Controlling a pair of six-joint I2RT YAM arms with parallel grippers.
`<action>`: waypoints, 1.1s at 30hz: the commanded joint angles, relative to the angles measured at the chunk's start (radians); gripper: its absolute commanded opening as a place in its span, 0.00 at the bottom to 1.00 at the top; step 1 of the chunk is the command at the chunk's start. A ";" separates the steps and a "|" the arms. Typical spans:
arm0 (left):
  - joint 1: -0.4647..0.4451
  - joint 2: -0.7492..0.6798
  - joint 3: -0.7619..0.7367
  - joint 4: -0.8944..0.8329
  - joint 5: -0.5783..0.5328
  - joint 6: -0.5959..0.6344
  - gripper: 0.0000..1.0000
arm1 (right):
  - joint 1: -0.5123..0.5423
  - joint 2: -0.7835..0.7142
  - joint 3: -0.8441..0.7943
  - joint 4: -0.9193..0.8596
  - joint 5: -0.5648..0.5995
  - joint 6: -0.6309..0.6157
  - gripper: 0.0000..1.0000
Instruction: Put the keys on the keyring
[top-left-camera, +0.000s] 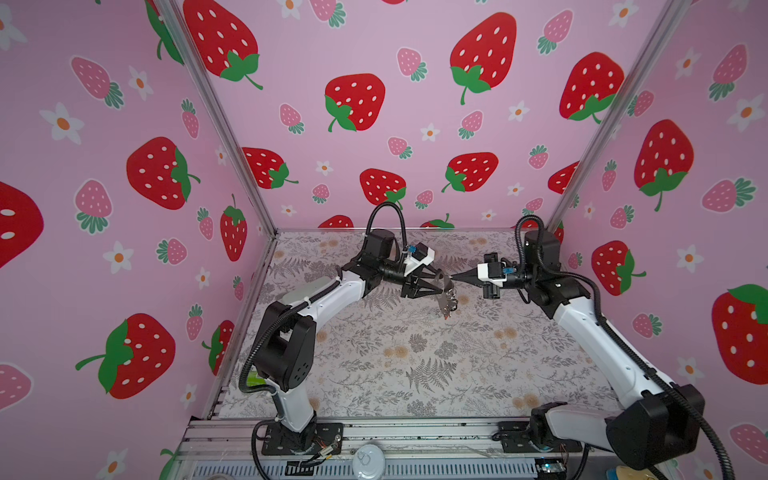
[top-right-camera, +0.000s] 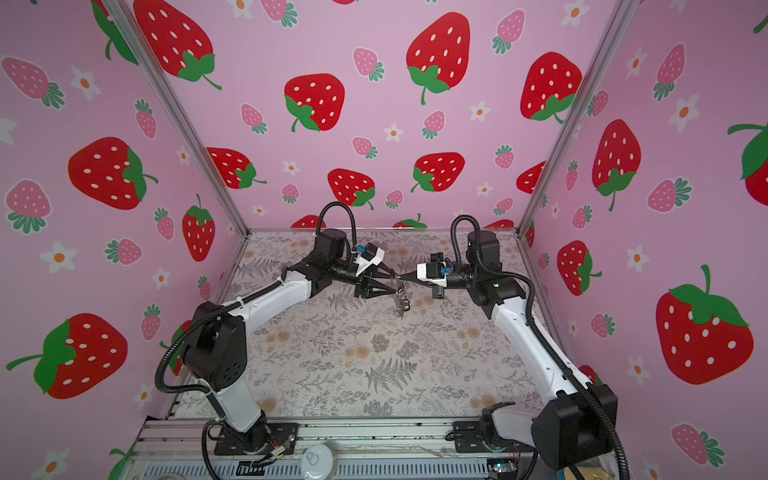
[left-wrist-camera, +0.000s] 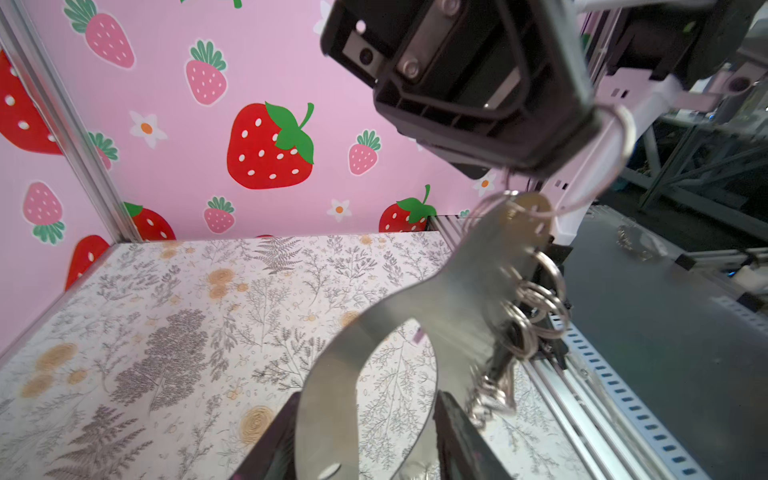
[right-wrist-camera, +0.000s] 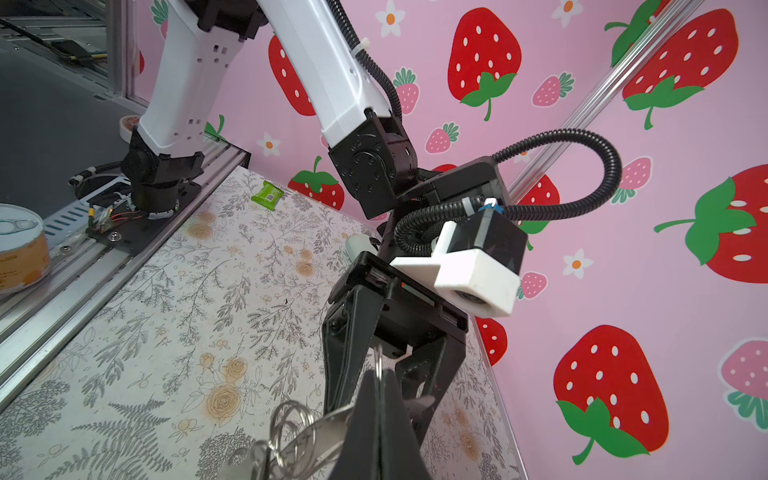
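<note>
The keyring hangs in the air between my two grippers, above the far middle of the table. Its flat silvery metal piece (left-wrist-camera: 332, 365) sits between the fingers of my left gripper (left-wrist-camera: 368, 399), which press on both sides of it. My right gripper (right-wrist-camera: 380, 374) is shut, with the keyring's thin silvery ring (left-wrist-camera: 625, 133) pinched edge-on at its tips. Several small rings (left-wrist-camera: 540, 299) hang from the metal piece's end. The keys (top-left-camera: 449, 306) dangle below in a small blurred bunch with a red bit lowest. In both top views the grippers (top-left-camera: 439, 282) (top-right-camera: 402, 277) meet tip to tip.
A green packet (right-wrist-camera: 268, 195) lies on the floral table by the left wall, close to the left arm's base. A tin can (top-left-camera: 368, 459) stands on the front metal rail (top-left-camera: 415, 432). Pink strawberry walls close in the table on three sides.
</note>
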 joint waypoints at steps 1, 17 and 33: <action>-0.005 -0.013 0.024 -0.050 0.039 0.055 0.41 | 0.004 -0.003 0.033 -0.013 -0.012 -0.040 0.00; 0.004 -0.070 0.045 -0.254 -0.005 0.166 0.11 | -0.005 -0.040 -0.049 0.052 0.088 -0.055 0.00; -0.030 -0.061 0.340 -0.933 -0.277 0.315 0.00 | -0.004 -0.100 -0.347 0.378 0.178 0.054 0.18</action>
